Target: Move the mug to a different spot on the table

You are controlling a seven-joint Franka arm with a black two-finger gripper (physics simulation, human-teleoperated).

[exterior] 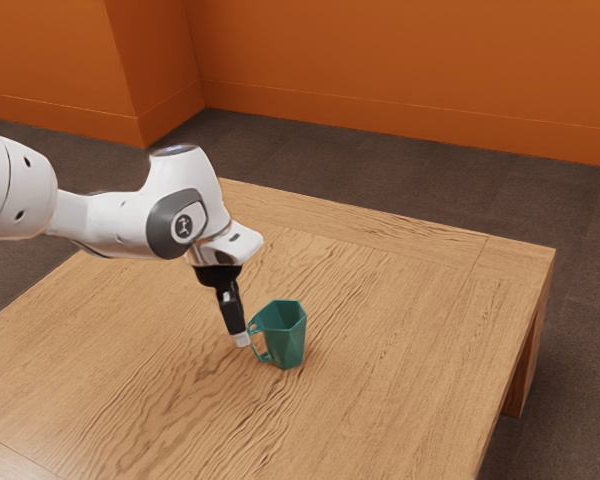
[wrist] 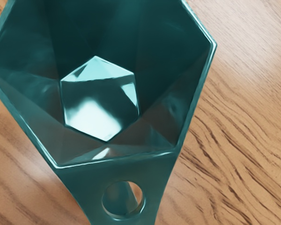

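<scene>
Wrist view: a teal faceted mug [wrist: 98, 101] stands upright, directly under the tool.

Its handle [wrist: 124, 201], pierced by a round hole, lies closest under the hand, and the open cup spreads away from it over the wooden bench [wrist: 243, 140]. In the exterior view the tool [exterior: 238, 335] slants down onto the mug's handle side, so the cup body lies just to the exterior view's right of it. I cannot tell whether the tool is clenched on the handle or released. The mug stands near the bench's middle with bare wood around it. Beyond are a grey floor [exterior: 400, 170] and an orange wall [exterior: 380, 60].
</scene>
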